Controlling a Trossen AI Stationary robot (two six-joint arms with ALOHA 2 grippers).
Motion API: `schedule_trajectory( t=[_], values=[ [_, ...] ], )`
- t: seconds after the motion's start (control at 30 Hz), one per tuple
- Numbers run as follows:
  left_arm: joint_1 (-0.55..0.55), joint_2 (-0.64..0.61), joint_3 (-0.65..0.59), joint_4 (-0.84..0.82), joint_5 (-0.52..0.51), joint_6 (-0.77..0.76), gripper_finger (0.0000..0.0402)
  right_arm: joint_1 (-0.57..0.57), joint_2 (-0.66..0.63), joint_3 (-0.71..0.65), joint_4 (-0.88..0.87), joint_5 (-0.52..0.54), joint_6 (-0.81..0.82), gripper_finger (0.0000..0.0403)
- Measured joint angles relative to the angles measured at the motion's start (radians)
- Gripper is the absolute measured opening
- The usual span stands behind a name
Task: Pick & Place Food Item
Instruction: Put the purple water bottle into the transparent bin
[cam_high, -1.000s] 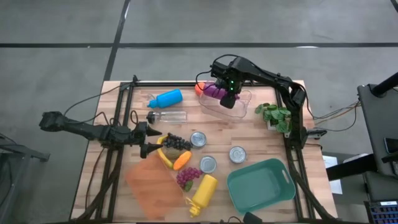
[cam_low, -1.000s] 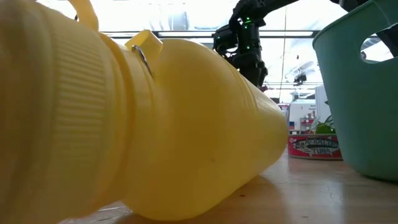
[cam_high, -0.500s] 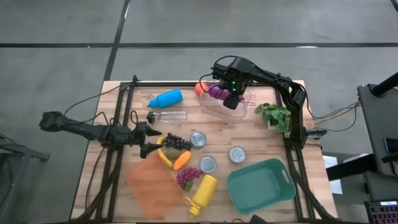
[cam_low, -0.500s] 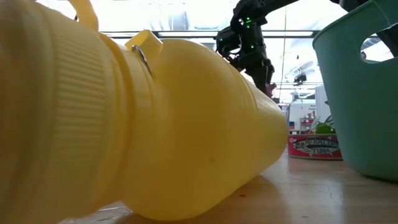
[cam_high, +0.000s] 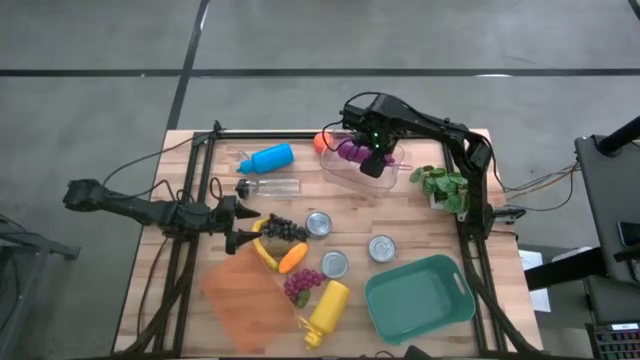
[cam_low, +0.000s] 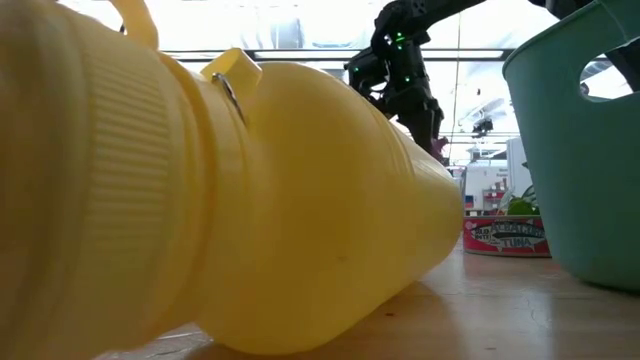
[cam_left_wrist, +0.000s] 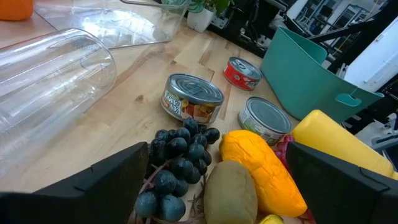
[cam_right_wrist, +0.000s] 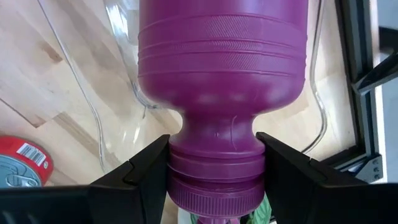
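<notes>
Slightly shifted since 1 second ago, the right tool (cam_high: 372, 160) has edged a little toward the counter's right edge over the clear tray (cam_high: 398, 172) near the far edge, carrying the purple bottle (cam_high: 351, 149) with it; nothing else on the counter (cam_high: 420, 225) has moved. From the right wrist view, that tool is clenched on the purple bottle's neck, fingers (cam_right_wrist: 134, 177) pressed on both sides. On the near right corner sits the teal bin (cam_high: 419, 296). Lying at the near edge is the yellow bottle (cam_high: 328, 310), which fills the low view. Resting near the far left corner is the blue bottle (cam_high: 267, 158). Low over the left side of the counter, the left tool (cam_high: 243, 226) waits, spread apart and empty, just beside the dark grapes (cam_left_wrist: 176, 163), the mango (cam_left_wrist: 264, 169) and the 3 tins (cam_left_wrist: 193, 97).
</notes>
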Motion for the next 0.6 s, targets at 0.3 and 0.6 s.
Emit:
schedule_trajectory(
  t=[0.3, 0.6],
  values=[
    [0.0, 0.0, 0.0, 0.0, 0.0, 0.0, 0.0384, -0.002, -0.003, -0.058, 0.0, -0.001, 0.015, 0.0201],
    [0.0, 0.0, 0.0, 0.0, 0.0, 0.0, 0.0384, -0.017, -0.061, -0.143, 0.0, -0.002, 0.021, 0.0201]
  ],
)
